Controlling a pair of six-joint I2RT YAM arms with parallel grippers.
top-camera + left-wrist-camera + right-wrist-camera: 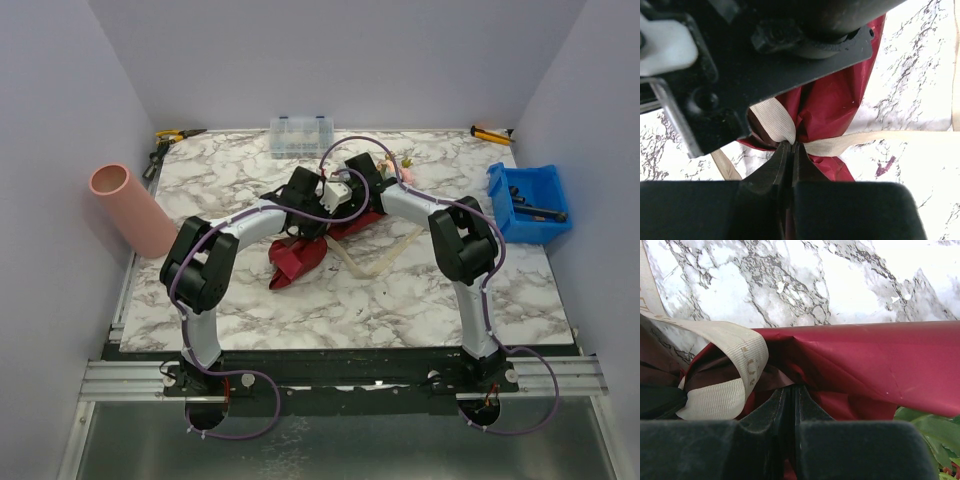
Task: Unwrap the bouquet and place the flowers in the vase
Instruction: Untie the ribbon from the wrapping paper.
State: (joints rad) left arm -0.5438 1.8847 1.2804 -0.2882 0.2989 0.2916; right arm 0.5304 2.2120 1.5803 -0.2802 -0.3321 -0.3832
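Observation:
The bouquet (298, 260) lies mid-table in its dark maroon sheet (832, 100), with the flowers (397, 170) poking out at the far end. A beige ribbon (855, 141) is tied round it, and one tail trails over the marble (385, 258). My left gripper (791, 144) is shut on the ribbon at its knot. My right gripper (791, 387) is shut on a fold of the maroon sheet (875, 365), beside a ribbon loop (732, 365). Green leaves (932, 432) show at the lower right. The salmon-pink vase (130, 208) leans at the table's left edge.
A blue bin (527, 200) with dark parts sits at the right edge. A clear compartment box (300, 135) stands at the back. Hand tools lie at the back left (175, 135) and back right (492, 133). Grey walls close in three sides.

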